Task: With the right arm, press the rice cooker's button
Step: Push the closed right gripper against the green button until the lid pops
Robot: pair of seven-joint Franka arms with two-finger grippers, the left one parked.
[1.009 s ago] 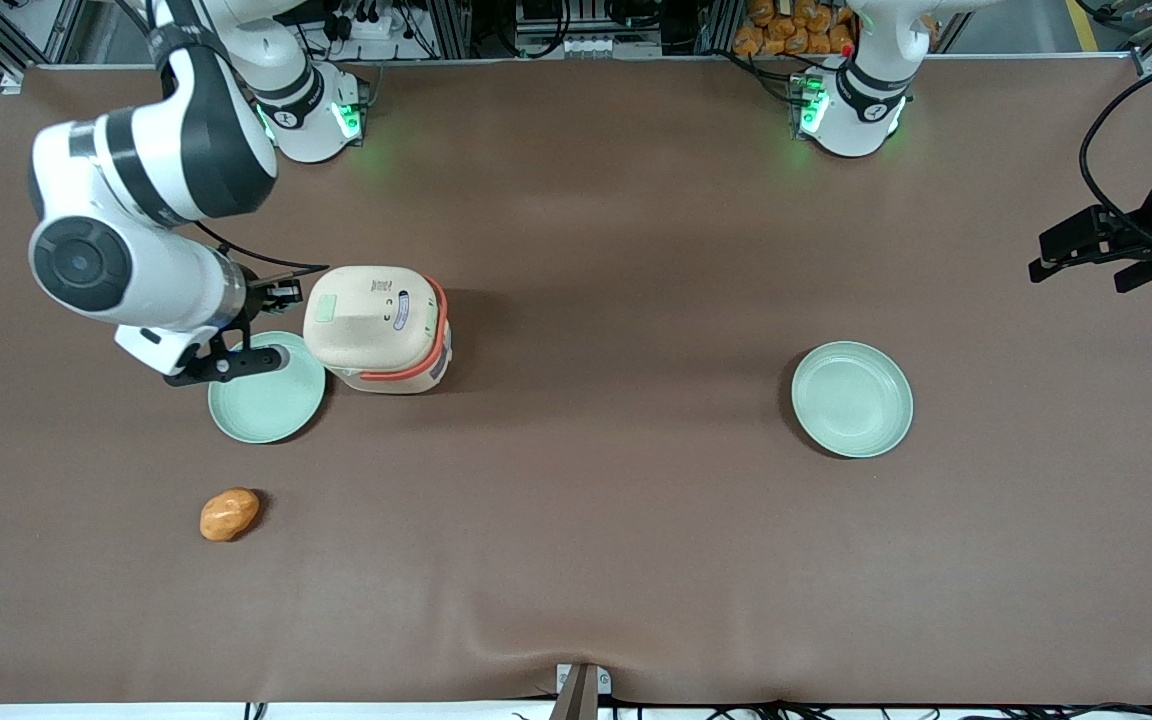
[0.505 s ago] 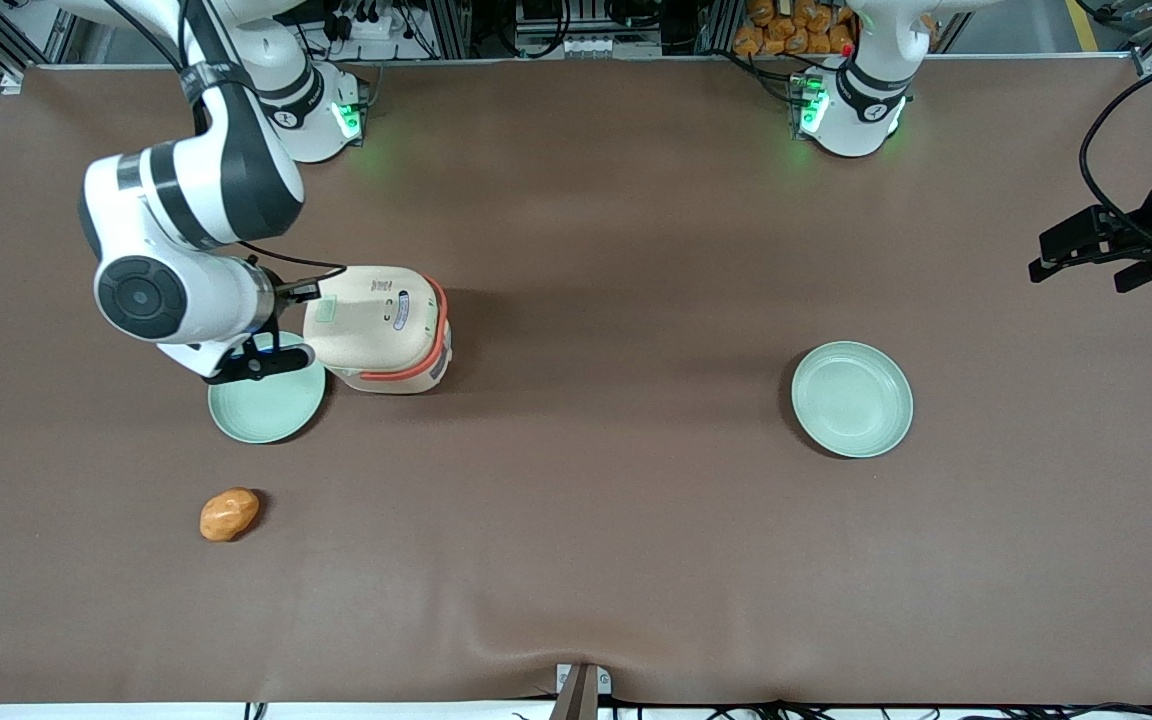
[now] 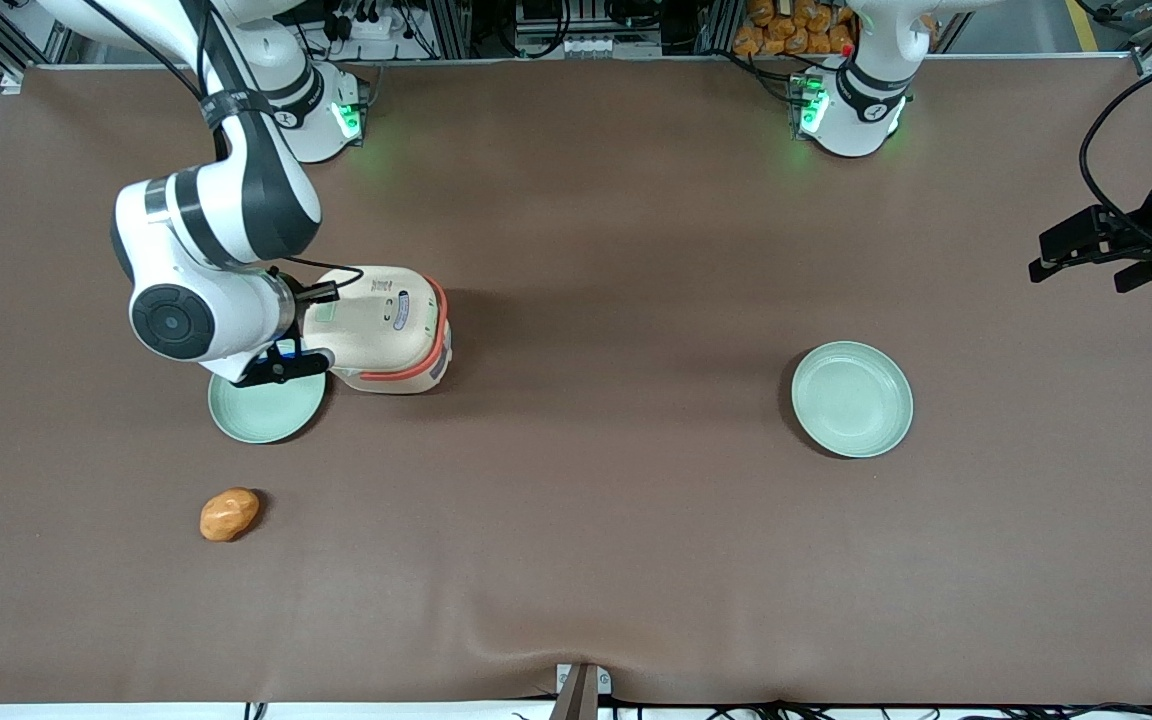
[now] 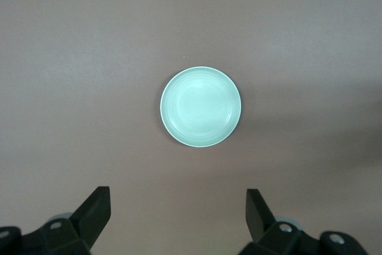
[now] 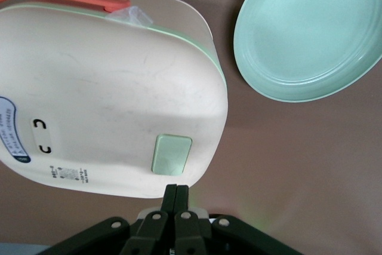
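The rice cooker (image 3: 386,325) is cream with an orange-red band and its lid closed. It stands on the brown table toward the working arm's end. In the right wrist view the cooker (image 5: 101,100) shows a pale green button (image 5: 172,154) near the lid's edge. My right arm (image 3: 198,300) hangs over the cooker's edge, and its wrist hides the gripper in the front view. My gripper (image 5: 177,190) is shut and empty. Its tips are just above the lid's edge, a short way from the button.
A pale green plate (image 3: 266,405) lies against the cooker, nearer the front camera, and also shows in the right wrist view (image 5: 310,34). A second plate (image 3: 851,398) lies toward the parked arm's end. An orange-brown lump (image 3: 229,513) lies nearer the front camera.
My right arm has moved sideways toward the cooker, and its wrist now overlaps the cooker's edge. The cooker and plates have not moved.
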